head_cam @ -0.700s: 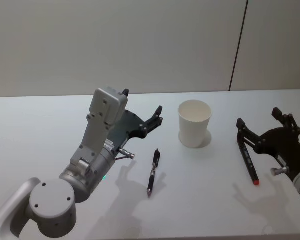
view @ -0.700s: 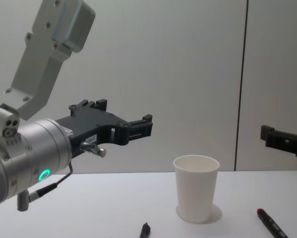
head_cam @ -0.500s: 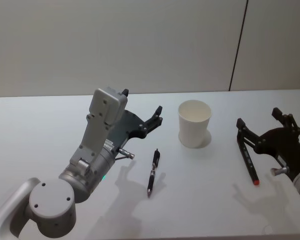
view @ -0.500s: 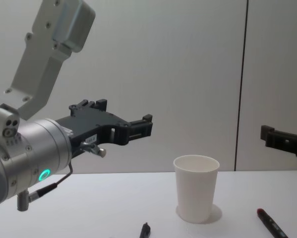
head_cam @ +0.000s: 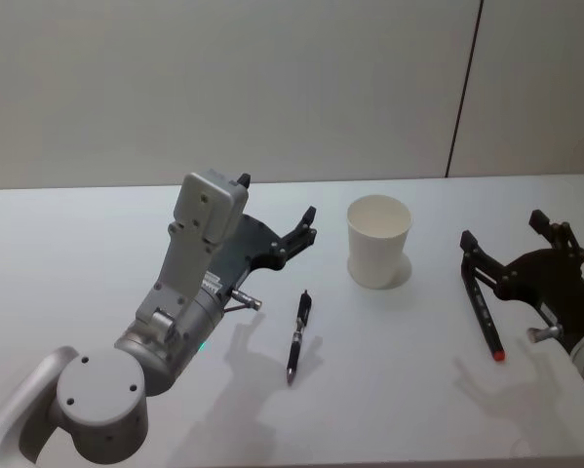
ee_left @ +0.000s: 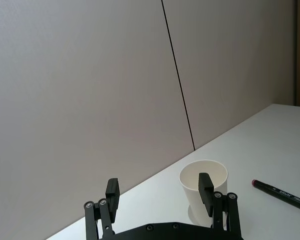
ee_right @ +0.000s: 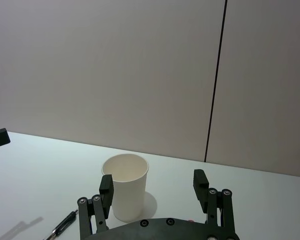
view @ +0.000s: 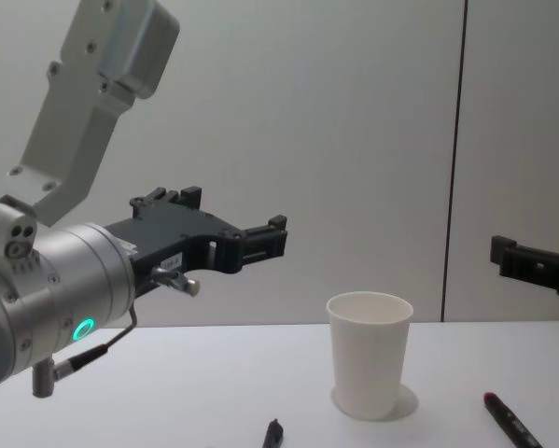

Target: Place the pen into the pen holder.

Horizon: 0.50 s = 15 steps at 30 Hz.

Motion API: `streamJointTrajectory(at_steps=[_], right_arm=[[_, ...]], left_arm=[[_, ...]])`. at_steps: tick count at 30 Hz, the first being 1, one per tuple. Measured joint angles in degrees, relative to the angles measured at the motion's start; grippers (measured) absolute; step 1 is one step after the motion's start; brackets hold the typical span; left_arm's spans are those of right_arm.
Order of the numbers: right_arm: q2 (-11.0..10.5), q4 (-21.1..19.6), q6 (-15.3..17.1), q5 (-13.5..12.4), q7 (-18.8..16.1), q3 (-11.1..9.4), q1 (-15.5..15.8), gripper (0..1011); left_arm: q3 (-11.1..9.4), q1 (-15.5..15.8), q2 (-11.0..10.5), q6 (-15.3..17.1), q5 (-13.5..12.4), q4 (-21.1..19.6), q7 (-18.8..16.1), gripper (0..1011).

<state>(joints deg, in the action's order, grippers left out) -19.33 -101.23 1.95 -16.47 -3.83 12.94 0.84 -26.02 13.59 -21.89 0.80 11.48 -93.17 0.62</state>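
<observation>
Now 2 grippers hover w/ jaws released, gripping nothing: left gripper (head_cam: 277,198) left of pen holder (head_cam: 378,241), right gripper (head_cam: 501,227) to its right. On worktop (head_cam: 77,244), black pen (head_cam: 297,334) lies flat near holder; red-tipped pen (head_cam: 483,317) by right gripper.

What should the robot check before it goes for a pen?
1. Left gripper, jaws open and empty: ok.
2. Right gripper, jaws open and empty: ok.
3. Pen holder upright, nothing inside: ok.
4. Black pen lying free on the table, apart from the pen holder: ok.
5. Red-tipped pen lying free by the right gripper: ok.
6. Which pen is meant: cannot tell.
</observation>
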Motion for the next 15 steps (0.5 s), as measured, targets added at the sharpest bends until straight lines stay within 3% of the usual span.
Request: streamJointTrajectory(at_steps=[8, 15], right_arm=[[0.1, 0.0, 0.0, 0.1, 0.0, 0.0, -0.1, 1001], [1.6, 0.5, 1.9, 1.7, 1.2, 0.8, -1.1, 1001]], left_arm=[[0.0, 0.0, 0.0, 0.0, 0.0, 0.0, 0.0, 1004], [0.0, 0.0, 0.0, 0.0, 0.0, 0.0, 0.0, 1004]])
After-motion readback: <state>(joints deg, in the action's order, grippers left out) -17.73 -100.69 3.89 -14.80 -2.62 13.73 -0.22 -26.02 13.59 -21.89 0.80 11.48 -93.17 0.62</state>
